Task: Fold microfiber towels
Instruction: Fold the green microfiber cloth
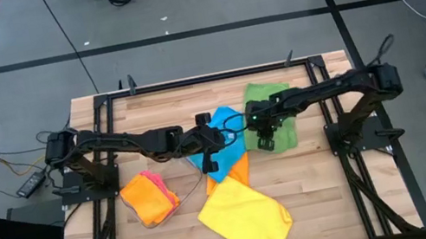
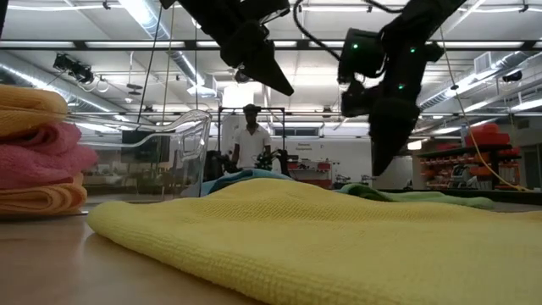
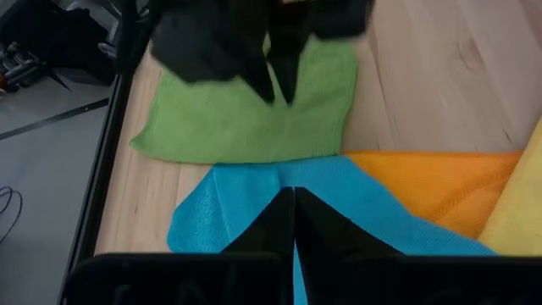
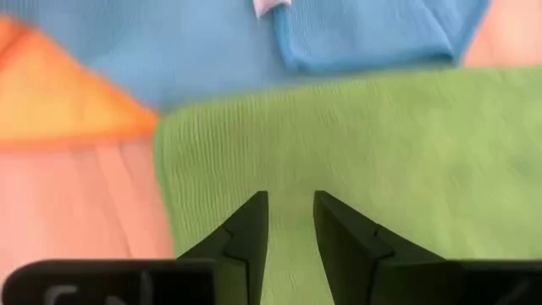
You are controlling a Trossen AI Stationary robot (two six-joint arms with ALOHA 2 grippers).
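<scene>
Four microfiber towels lie loose on the wooden table. A green one (image 1: 284, 135) lies flat at the far right, and a rumpled blue one (image 1: 227, 121) lies beside it, over an orange one (image 1: 242, 170). A yellow one (image 1: 243, 215) is spread at the near middle. My left gripper (image 3: 294, 212) is shut and empty, hanging well above the blue towel (image 3: 339, 195). My right gripper (image 4: 290, 212) points down over the green towel (image 4: 381, 144) near its edge beside the blue one. It is open, with nothing between its fingers.
A clear plastic tray (image 1: 172, 178) at the near left holds folded orange and pink towels (image 2: 34, 161). Black frame rails (image 1: 102, 139) run along the table's left and right sides. Bare wood shows at the far left and near right. A person (image 2: 251, 140) stands in the room beyond.
</scene>
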